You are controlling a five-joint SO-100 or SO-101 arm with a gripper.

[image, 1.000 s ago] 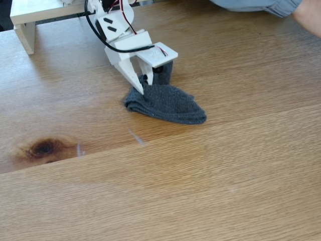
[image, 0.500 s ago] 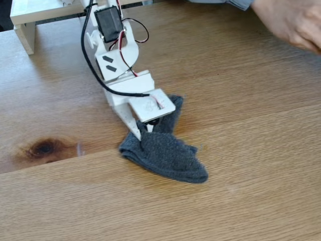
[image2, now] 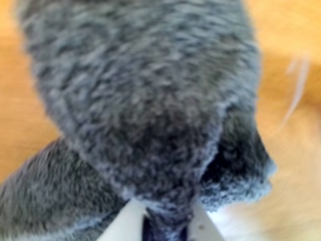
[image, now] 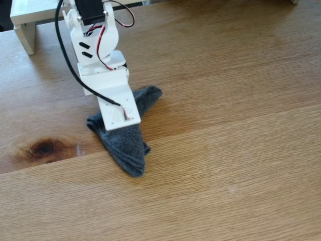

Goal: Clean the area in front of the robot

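Oak-grain wood surface point(image: 241, 165) spreads broad and light brown across the fixed view, crossed by a long plank seam, and we see a dark knot point(image: 43, 148) set in an amber patch toward its left side. Up and to the right of that knot lies a grey knitted cloth point(image: 125, 145), crumpled flat on the wood, with one lobe reaching up to the right and a longer tongue pointing down across the seam. Our white arm point(image: 98, 55) comes down from the top, above the knot, with black and red wires looped along its flat plates; its lowest plate covers the upper part of the cloth. From this side the fingers are hidden under that plate. In the wrist view we see the gripper point(image2: 165, 226) at the bottom edge, its two pointed white tips close together with a pinch of the cloth point(image2: 145, 100) squeezed between them. A white raised ledge point(image: 25, 20) stands at the far left corner, well above the knot
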